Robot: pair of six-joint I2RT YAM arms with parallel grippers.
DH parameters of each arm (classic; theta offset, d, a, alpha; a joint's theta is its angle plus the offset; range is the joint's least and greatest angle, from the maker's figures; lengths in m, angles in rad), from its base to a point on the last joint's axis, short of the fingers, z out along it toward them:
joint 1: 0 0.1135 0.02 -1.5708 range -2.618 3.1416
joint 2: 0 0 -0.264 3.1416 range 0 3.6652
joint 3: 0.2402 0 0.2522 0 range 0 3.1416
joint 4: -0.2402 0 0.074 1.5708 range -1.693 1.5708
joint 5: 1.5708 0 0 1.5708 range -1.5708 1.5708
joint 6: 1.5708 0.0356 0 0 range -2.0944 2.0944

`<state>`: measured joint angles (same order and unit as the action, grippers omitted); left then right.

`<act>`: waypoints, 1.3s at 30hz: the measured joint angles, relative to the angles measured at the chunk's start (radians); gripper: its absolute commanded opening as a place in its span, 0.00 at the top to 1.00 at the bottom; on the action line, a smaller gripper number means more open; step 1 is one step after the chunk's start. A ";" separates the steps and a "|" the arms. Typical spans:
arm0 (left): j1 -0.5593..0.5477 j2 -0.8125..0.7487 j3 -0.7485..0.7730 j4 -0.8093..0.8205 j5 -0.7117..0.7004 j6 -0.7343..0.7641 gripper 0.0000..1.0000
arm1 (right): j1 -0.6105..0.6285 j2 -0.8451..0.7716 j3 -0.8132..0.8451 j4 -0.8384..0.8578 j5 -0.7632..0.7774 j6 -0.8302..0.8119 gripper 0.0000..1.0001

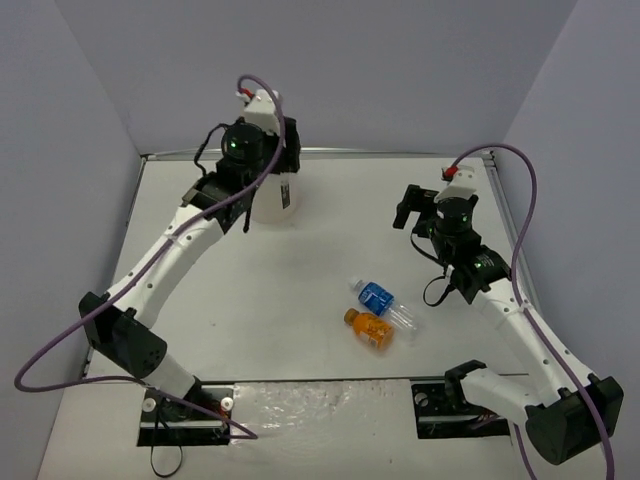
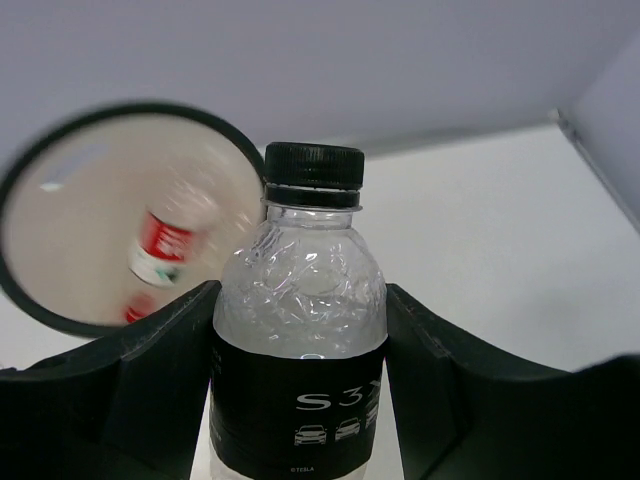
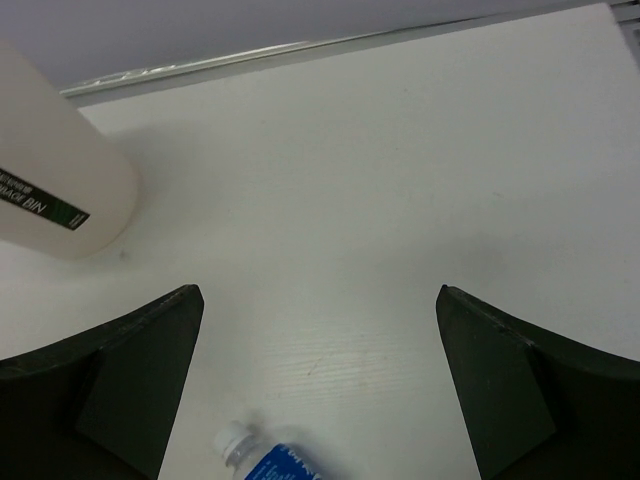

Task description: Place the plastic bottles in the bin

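White table (image 2: 500, 250) backs a clear, black-capped bottle (image 2: 305, 330) (black label).

The bin (image 1: 272, 208), a white tapered bucket with a black rim and a small dark side label, is seen upright near the far edge of the bench, left of centre. A red-labelled bottle (image 2: 160, 250) is seen lying inside it, blurred. The black-capped bottle (image 2: 300, 320), clear with a black label, is clamped between the fingers of the left gripper (image 2: 300, 400), close to the bin's mouth. The blue-labelled bottle (image 1: 385, 302) and the orange-filled bottle (image 1: 368, 327) are laid on their sides, just beside each other, right of centre toward the near edge.
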<state>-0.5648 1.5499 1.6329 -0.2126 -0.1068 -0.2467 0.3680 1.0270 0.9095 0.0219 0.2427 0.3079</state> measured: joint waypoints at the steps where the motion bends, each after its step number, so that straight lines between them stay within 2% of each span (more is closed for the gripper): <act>1: 0.034 0.008 0.038 0.016 -0.012 0.002 0.85 | 0.006 0.008 0.000 0.001 -0.026 -0.004 0.00; 7: 0.201 0.173 0.235 0.140 -0.040 -0.012 0.83 | 0.089 0.032 -0.006 0.001 -0.163 -0.038 0.00; 11: 0.286 0.399 0.477 0.085 0.015 -0.043 0.83 | 0.177 0.036 -0.027 0.000 -0.258 -0.048 0.00; 12: 0.297 0.452 0.523 0.075 0.029 -0.048 0.80 | 0.192 0.038 -0.038 -0.002 -0.285 -0.048 0.00; 15: 0.319 0.553 0.556 0.038 0.057 -0.055 0.61 | 0.211 0.048 -0.072 -0.021 -0.346 -0.048 0.00; 18: 0.318 0.592 0.542 -0.001 0.073 -0.057 0.37 | 0.214 0.070 -0.082 -0.064 -0.402 -0.053 0.00; 19: 0.317 0.602 0.537 -0.013 0.078 -0.057 0.17 | 0.215 0.077 -0.084 -0.078 -0.419 -0.055 0.00; 20: 0.317 0.601 0.532 -0.016 0.075 -0.053 0.03 | 0.224 0.085 -0.084 -0.089 -0.438 -0.061 0.00; 27: 0.312 0.496 0.450 0.007 0.061 -0.030 0.03 | 0.360 0.126 -0.086 -0.161 -0.539 -0.122 0.00; 33: 0.312 0.356 0.460 0.006 0.056 -0.014 0.03 | 0.381 0.120 -0.090 -0.210 -0.549 -0.138 0.00; 36: 0.312 0.263 0.455 -0.044 0.040 -0.014 0.03 | 0.399 0.119 -0.109 -0.223 -0.550 -0.137 0.00; 39: 0.312 0.079 0.271 -0.065 0.001 -0.017 0.03 | 0.423 0.124 -0.117 -0.253 -0.549 -0.134 0.00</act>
<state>-0.2531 1.6289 1.9038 -0.2779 -0.1061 -0.2641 0.7907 1.1507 0.7922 -0.2309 -0.3065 0.1737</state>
